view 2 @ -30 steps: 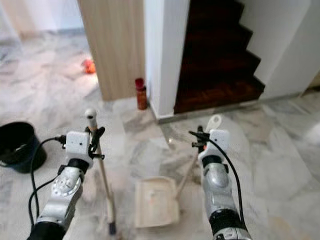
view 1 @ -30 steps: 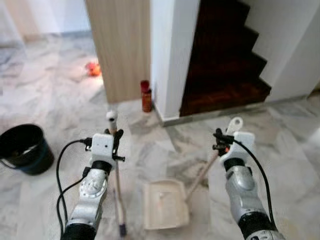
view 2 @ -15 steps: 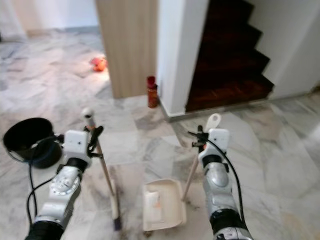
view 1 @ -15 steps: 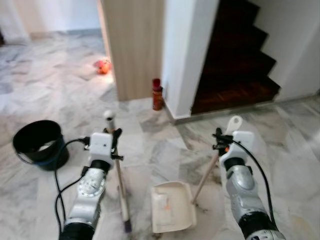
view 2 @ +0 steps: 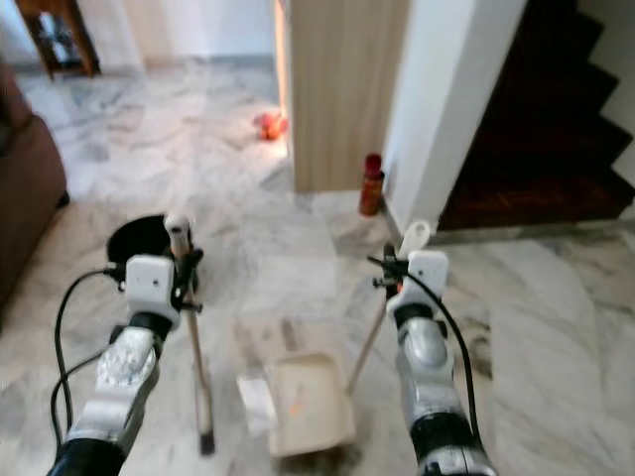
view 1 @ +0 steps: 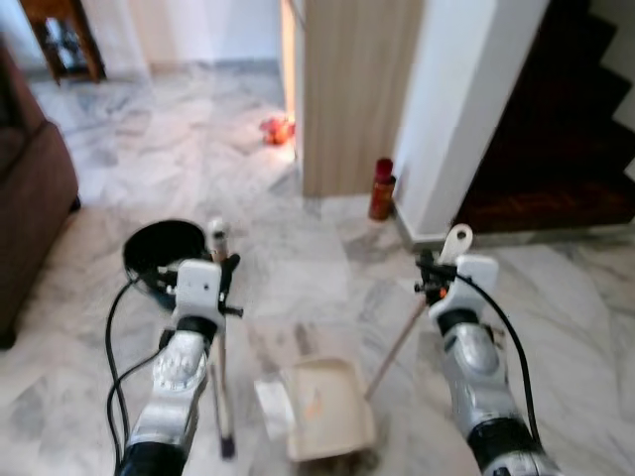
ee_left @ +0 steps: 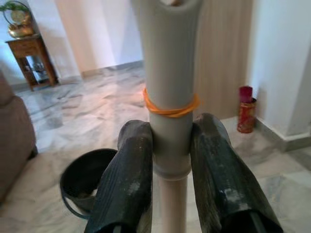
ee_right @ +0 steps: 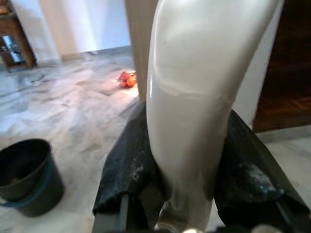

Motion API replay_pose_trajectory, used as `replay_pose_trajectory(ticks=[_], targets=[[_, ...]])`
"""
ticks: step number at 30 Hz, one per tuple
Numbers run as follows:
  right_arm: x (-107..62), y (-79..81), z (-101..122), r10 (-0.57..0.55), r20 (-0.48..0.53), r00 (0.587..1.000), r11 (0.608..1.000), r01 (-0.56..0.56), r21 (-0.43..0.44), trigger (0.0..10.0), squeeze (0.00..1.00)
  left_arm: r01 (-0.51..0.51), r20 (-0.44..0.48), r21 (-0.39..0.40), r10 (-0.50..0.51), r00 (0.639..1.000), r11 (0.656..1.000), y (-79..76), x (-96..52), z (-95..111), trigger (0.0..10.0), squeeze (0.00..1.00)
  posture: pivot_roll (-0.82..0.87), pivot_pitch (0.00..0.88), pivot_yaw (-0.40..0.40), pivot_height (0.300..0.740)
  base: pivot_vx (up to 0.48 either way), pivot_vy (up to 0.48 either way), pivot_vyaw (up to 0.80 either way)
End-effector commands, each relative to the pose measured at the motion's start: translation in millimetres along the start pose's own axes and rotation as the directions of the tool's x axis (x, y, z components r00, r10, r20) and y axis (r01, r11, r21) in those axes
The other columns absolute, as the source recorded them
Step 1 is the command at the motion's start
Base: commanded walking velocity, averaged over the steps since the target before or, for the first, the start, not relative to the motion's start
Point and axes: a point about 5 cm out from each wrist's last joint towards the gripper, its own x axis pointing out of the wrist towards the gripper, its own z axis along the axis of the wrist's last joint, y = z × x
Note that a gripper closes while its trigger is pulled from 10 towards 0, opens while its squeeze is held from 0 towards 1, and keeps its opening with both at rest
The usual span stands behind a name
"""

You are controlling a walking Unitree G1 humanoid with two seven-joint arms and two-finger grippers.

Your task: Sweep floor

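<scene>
Head and wrist views of the robot standing on a marble floor (view 1: 89,327) with a tool in each arm. The left gripper (ee_left: 171,160) is closed around the grey top of the broom (view 1: 220,347), just below an orange rubber band (ee_left: 170,108); the broom's long axis runs almost upright, from the gripper down to its head on the floor close in front of the robot. The right gripper (ee_right: 189,165) is clamped on the pale handle grip of the dustpan (view 1: 322,407); this handle slants down and toward the robot's left, so the cream pan lies flat on the floor between the two arms, nearer the midline than either gripper. The broom head stands just beside the pan on its left side, with a small pale scrap (view 1: 272,411) of litter between them, apparently touching the pan's left edge. The coming stroke therefore turns, by judgement, on a short sideways pass of the left arm's broom toward the pan, which the right arm must hold steady. A black bucket (view 1: 167,253) stands ahead on the left, well apart from the pan; a red canister (view 1: 380,188) rests by the white wall corner (view 1: 456,109), and an orange object (view 1: 274,128) lies farther off. No brand, label or legible writing can be made out.
</scene>
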Motion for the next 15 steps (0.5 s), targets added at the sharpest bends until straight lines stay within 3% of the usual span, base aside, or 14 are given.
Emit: replay_pose_trajectory(ticks=[1, 7, 15], targets=[[2.8, -1.1, 7.6, -0.003, 0.032, 0.999, 0.999, 0.002, 0.036, 10.0, 0.0, 0.024, 0.053, -0.009, -0.023, 0.998, 1.0, -8.5, 5.0, 11.9, 10.0, 0.0, 0.05, 0.0, -0.014, 0.74, 0.0, 0.315, 0.0], [3.1, 0.4, 7.3, 0.006, 0.028, 1.0, 0.999, -0.007, 0.038, 10.0, 0.0, 0.017, 0.059, -0.019, -0.016, 0.998, 1.0, -7.3, 5.0, 12.4, 10.0, 0.0, 0.05, 0.0, -0.015, 0.74, 0.0, 0.314, 0.0], [2.8, -3.7, 10.8, -0.026, 0.054, 0.998, 1.0, 0.025, 0.004, 10.0, 0.0, 0.005, 0.066, 0.009, -0.006, 0.998, 1.0, 0.2, 2.5, 13.7, 10.0, 0.0, 0.06, 0.0, -0.017, 0.74, 0.0, 0.0, 0.0]])
